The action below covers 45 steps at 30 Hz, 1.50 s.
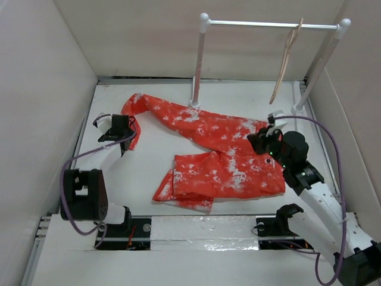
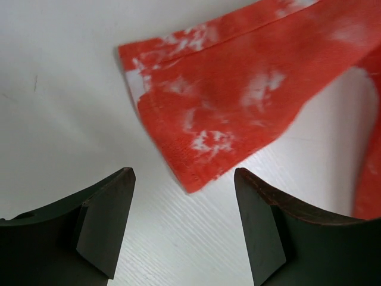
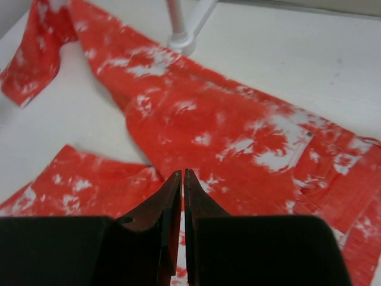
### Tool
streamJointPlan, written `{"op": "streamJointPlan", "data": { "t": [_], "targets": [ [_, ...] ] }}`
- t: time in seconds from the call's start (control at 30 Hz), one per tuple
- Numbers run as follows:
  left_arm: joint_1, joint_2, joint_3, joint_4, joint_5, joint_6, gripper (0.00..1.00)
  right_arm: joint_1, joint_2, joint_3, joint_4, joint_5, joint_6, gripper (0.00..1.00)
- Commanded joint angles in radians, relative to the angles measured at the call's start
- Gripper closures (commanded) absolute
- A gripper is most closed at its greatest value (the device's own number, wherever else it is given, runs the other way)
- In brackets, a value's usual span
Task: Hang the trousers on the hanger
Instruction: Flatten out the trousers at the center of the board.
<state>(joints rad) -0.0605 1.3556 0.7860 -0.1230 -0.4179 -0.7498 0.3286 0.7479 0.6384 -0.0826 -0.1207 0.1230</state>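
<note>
While the trousers (image 1: 220, 149) lie spread flat on the counter (image 1: 149, 158), I see my left claw (image 2: 183, 179) partly open and holding nothing, with one leg's cuff just ahead of it. My right claw (image 3: 183, 179) sits over the waist end, its fingers pressed almost together. No cloth is pinched. The hanger (image 1: 286, 59) hangs from the white rail (image 1: 262, 24) behind.

No text, label, brand, number or sign can be read in any of the views.
</note>
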Motion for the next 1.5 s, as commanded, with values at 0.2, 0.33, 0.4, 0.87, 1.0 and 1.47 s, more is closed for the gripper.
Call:
{"op": "streamJointPlan", "data": {
  "t": [0.2,0.33,0.4,0.87,1.0,1.47],
  "targets": [
    [0.008,0.279,0.136,-0.003,0.074,-0.028,0.38,0.237,-0.01,-0.04,-0.002,0.064,-0.063,0.69],
    [-0.001,0.318,0.107,0.037,0.086,-0.036,0.71,0.276,-0.022,-0.063,0.012,0.116,-0.049,0.68],
    [0.008,0.333,0.123,0.028,0.09,-0.025,1.0,0.276,-0.019,-0.065,0.014,0.148,-0.048,0.69],
    [0.179,0.197,0.659,-0.26,-0.09,0.292,1.0,0.276,-0.036,-0.083,-0.019,0.237,-0.036,0.68],
    [0.202,0.347,0.841,-0.36,-0.229,0.352,0.99,0.267,-0.073,-0.08,-0.057,0.265,-0.031,0.61],
    [0.041,0.309,0.77,-0.299,-0.131,0.354,0.37,0.014,0.07,-0.086,0.01,0.201,0.012,1.0]
  ]
}}
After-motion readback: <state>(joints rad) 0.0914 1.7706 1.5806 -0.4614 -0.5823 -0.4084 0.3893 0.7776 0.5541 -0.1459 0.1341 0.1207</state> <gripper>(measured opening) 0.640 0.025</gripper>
